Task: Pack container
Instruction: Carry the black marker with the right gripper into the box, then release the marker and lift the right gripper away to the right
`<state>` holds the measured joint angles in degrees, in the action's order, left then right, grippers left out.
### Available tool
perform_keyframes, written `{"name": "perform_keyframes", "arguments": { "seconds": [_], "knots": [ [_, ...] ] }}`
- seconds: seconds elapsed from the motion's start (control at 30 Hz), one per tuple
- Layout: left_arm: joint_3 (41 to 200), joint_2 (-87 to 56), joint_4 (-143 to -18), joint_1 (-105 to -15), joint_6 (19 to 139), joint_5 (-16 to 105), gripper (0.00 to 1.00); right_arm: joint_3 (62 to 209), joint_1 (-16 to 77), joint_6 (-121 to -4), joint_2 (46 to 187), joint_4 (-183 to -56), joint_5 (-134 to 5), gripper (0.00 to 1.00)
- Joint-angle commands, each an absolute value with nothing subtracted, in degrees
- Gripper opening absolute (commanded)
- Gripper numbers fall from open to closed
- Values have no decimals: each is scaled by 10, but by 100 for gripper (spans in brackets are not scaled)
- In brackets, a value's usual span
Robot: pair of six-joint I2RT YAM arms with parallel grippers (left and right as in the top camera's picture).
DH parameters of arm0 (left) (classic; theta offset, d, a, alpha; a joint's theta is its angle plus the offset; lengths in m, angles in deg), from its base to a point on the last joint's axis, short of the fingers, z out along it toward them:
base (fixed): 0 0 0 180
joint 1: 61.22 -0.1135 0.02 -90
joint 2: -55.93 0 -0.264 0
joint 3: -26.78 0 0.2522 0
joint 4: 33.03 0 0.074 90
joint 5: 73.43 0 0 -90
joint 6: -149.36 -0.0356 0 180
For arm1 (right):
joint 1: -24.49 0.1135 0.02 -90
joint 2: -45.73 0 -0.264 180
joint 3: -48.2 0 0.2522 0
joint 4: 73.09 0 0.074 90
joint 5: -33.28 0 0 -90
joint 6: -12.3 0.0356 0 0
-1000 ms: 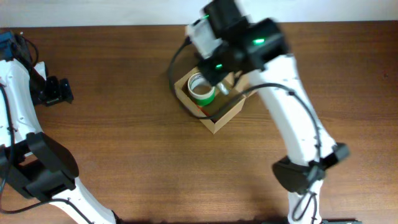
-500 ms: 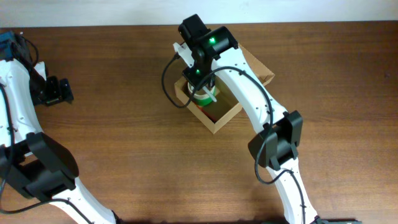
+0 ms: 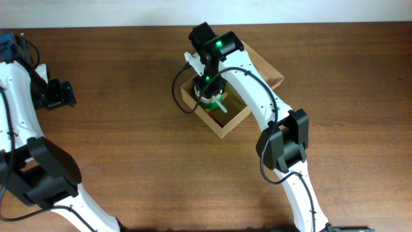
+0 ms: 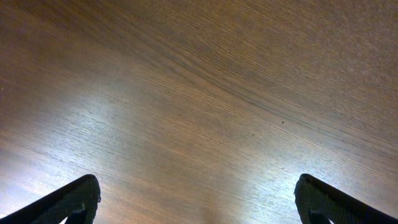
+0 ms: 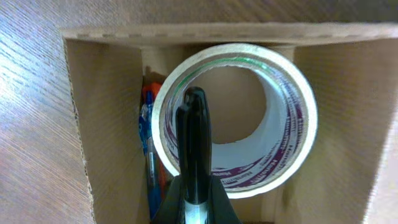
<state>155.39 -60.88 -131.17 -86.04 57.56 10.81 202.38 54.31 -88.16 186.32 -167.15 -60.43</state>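
The container [image 3: 235, 122] sits at the far middle of the worktop [image 3: 129, 161], its flap lid [image 3: 264, 67] thrown open to the right arm's side. Our right fingers [image 5: 193, 106] reach straight down into it, closed on a black-capped pen. Directly beneath them lies the tape roll [image 5: 283, 146], inside the container with its hole facing up, so its axis runs along the fingers. The fingertips cross the roll's near rim, but they do not pinch it. Pens [image 5: 149, 155] lie along one inner wall beside the roll. Our left fingers [image 3: 63, 93] hang spread wide over bare worktop, well apart at the left edge. We judge the right arm far nearer, so the next move is its own.
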Motion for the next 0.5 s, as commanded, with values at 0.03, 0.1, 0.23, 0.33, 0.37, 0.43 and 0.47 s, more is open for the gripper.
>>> {"name": "perform_keyframes", "arguments": {
  "seconds": [0.03,0.1,0.23,0.33,0.37,0.43,0.47],
  "knots": [
    [1549,-614,-1312,-861,567,112,100,2020,549,-877,1869,-1670,-636,4],
    [1549,-614,-1312,-861,567,112,100,2020,549,-877,1869,-1670,-637,4],
    [1549,-614,-1312,-861,567,112,100,2020,553,-877,1869,-1670,-641,4],
    [1549,-614,-1312,-861,567,112,100,2020,561,-877,1869,-1670,-641,4],
    [1549,-614,-1312,-861,567,112,100,2018,564,-877,1870,-1669,-641,4],
    [1549,-614,-1312,-861,567,112,100,2011,570,-877,1870,-1665,-641,4],
    [1549,-614,-1312,-861,567,112,100,2005,572,-877,1870,-1663,-640,4]
  ]
}}
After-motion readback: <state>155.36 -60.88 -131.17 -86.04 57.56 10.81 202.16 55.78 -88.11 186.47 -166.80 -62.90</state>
